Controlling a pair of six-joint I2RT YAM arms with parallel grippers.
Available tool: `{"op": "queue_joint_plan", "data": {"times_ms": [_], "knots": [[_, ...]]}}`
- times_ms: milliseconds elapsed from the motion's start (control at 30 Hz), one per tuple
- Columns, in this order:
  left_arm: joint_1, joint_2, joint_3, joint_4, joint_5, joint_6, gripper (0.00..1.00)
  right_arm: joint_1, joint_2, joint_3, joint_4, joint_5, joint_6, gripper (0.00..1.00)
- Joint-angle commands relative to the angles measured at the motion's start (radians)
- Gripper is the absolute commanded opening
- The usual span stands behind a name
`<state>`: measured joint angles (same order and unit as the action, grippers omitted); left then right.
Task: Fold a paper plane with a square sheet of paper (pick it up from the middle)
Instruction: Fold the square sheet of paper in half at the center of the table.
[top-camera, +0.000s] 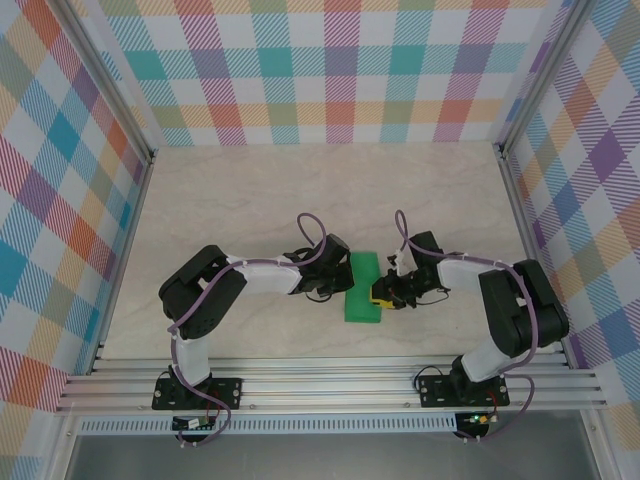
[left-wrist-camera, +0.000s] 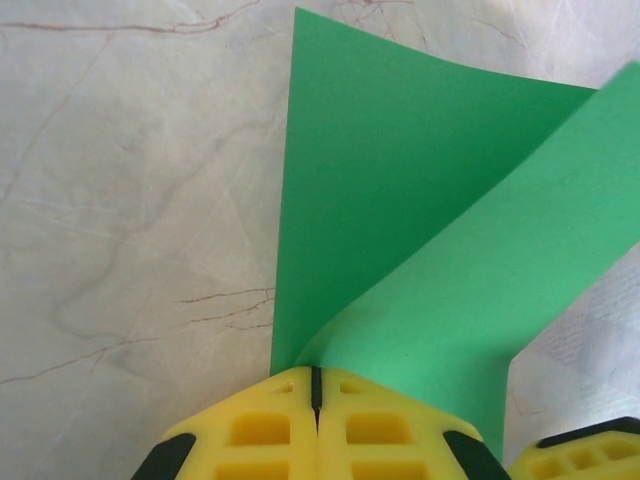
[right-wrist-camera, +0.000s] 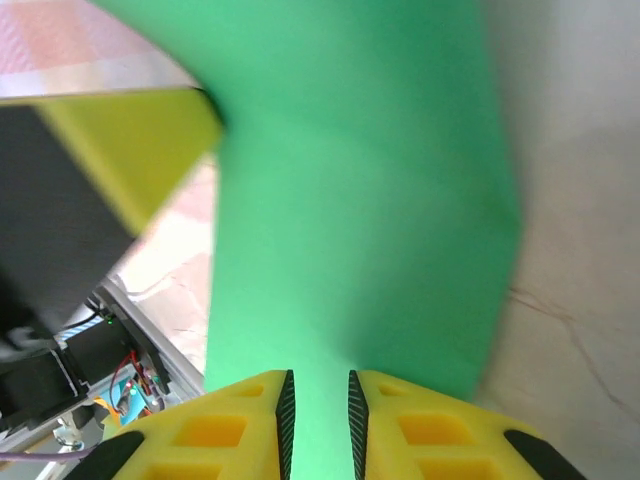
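The square sheet of paper (top-camera: 363, 278), bright green, lies bent over on itself between my two grippers at the middle of the table. My left gripper (top-camera: 344, 288) is shut on its left edge. In the left wrist view the yellow fingers (left-wrist-camera: 315, 375) meet on the paper (left-wrist-camera: 400, 200), one layer lying flat and another curling up to the right. My right gripper (top-camera: 384, 294) is at the sheet's right side. In the right wrist view its jaws (right-wrist-camera: 318, 388) stand a little apart, with the green paper (right-wrist-camera: 360, 200) showing through the gap and beyond it.
The pale marbled tabletop (top-camera: 330, 190) stretches behind the paper to plaid walls. Aluminium rails (top-camera: 330, 385) run along the near edge by the arm bases. A yellow fingertip of the right gripper (left-wrist-camera: 580, 455) shows low right in the left wrist view.
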<state>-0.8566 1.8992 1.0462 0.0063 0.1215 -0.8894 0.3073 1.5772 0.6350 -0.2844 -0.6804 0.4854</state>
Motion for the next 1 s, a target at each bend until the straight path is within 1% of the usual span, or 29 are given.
{"op": "queue_joint_plan", "data": {"times_ms": [0,100,167,200,233,367,433,567,767,867,967], "knots": [[-0.021,0.043,0.006,-0.068,0.001,0.020,0.00,-0.003,0.020,-0.014,0.010,0.038,0.019,0.24],[-0.021,0.043,0.006,-0.069,0.003,0.022,0.00,-0.003,0.030,-0.011,-0.003,0.057,0.029,0.24],[-0.021,0.044,0.008,-0.071,0.003,0.022,0.00,-0.002,0.004,-0.005,-0.041,0.098,0.021,0.24],[-0.021,0.044,0.008,-0.069,0.003,0.023,0.00,-0.002,-0.017,-0.005,-0.053,0.099,0.013,0.24],[-0.022,0.046,0.010,-0.069,0.004,0.024,0.00,-0.003,-0.034,-0.006,-0.056,0.085,0.007,0.25],[-0.024,0.052,0.013,-0.070,0.010,0.024,0.00,-0.002,-0.068,-0.022,-0.014,-0.049,0.011,0.25],[-0.022,0.053,0.014,-0.068,0.010,0.024,0.00,-0.002,-0.069,-0.041,0.013,-0.086,0.020,0.26],[-0.023,0.054,0.015,-0.068,0.010,0.025,0.00,-0.002,-0.041,-0.071,0.023,-0.076,0.034,0.26],[-0.023,0.053,0.016,-0.072,0.009,0.028,0.00,-0.002,0.016,-0.088,0.017,-0.028,0.038,0.25],[-0.023,0.054,0.018,-0.077,0.010,0.029,0.00,-0.002,-0.029,-0.078,-0.019,-0.010,0.028,0.26],[-0.023,0.053,0.020,-0.077,0.010,0.029,0.00,-0.002,-0.094,-0.086,-0.033,-0.027,0.018,0.26]]}}
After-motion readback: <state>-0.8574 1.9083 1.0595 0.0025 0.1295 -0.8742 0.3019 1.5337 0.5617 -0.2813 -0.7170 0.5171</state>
